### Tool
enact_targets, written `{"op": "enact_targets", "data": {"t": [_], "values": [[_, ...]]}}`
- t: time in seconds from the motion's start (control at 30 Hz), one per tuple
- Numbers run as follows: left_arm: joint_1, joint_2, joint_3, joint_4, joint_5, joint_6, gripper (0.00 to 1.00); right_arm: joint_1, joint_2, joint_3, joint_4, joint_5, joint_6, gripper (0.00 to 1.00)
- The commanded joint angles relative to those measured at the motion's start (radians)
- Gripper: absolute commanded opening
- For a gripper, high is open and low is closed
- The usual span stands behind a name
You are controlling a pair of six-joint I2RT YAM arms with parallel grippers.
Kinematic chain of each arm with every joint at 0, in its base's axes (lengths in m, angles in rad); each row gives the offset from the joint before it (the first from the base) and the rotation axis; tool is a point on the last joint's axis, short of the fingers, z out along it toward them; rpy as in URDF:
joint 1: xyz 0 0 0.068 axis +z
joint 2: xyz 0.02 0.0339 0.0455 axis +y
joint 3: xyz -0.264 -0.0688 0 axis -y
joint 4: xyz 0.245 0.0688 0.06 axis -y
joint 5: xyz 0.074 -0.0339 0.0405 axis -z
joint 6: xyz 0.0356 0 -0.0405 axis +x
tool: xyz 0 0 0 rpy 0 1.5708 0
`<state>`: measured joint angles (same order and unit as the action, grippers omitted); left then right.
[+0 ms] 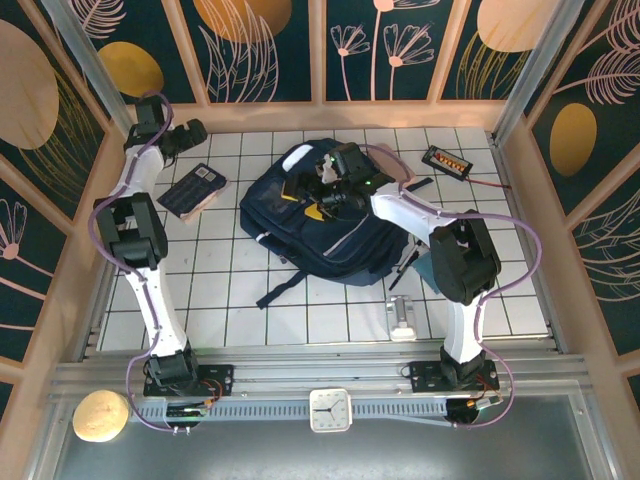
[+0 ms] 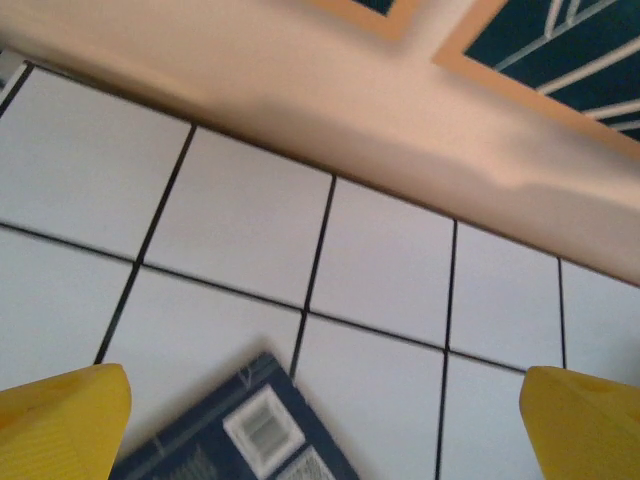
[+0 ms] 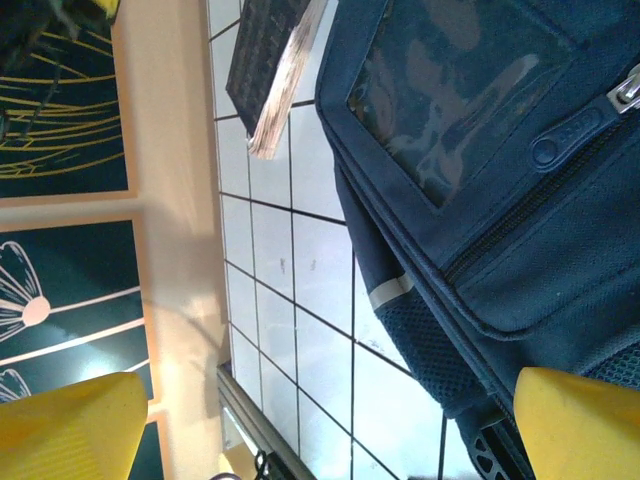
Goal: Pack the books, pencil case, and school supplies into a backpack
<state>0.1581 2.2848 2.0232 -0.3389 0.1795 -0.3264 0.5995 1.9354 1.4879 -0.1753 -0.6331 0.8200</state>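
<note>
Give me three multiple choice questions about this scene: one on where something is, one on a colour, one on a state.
1. Where does the black book lie?
A) left of the backpack
B) inside it
C) on top of it

2. What colour is the backpack?
A) red
B) navy blue
C) green

3. How does the left claw stand?
A) shut on a pen
B) shut on nothing
C) open, holding nothing

Answers: 1 A, the top view shows the book lying off to the pack's left. 2 B, its fabric reads navy from above and from the right wrist. 3 C, its yellow fingers stand wide apart, gripping nothing.
</note>
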Motion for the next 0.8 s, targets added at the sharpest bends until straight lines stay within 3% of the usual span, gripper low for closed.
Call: {"op": "enact_targets", "data": {"t": [0.0,0.33,0.5,0.77], "values": [[0.009,0.110,0.113,-0.074,0.035,0.017,0.99,-0.010,0.025,0.035,-0.014,-0.045,-0.015,0.95],[0.040,0.238,0.173,-0.070,0.040,-0.001,0.99,-0.031,0.036,0.053,-0.056,-0.081,-0.027,0.95],[0.041,0.274,0.187,-0.144,0.033,-0.030,0.99,-0.047,0.044,0.052,-0.036,-0.085,-0.015,0.95],[0.036,0.180,-0.028,-0.121,0.084,-0.024,0.98,-0.046,0.044,0.055,-0.018,-0.073,-0.013,0.95]]}}
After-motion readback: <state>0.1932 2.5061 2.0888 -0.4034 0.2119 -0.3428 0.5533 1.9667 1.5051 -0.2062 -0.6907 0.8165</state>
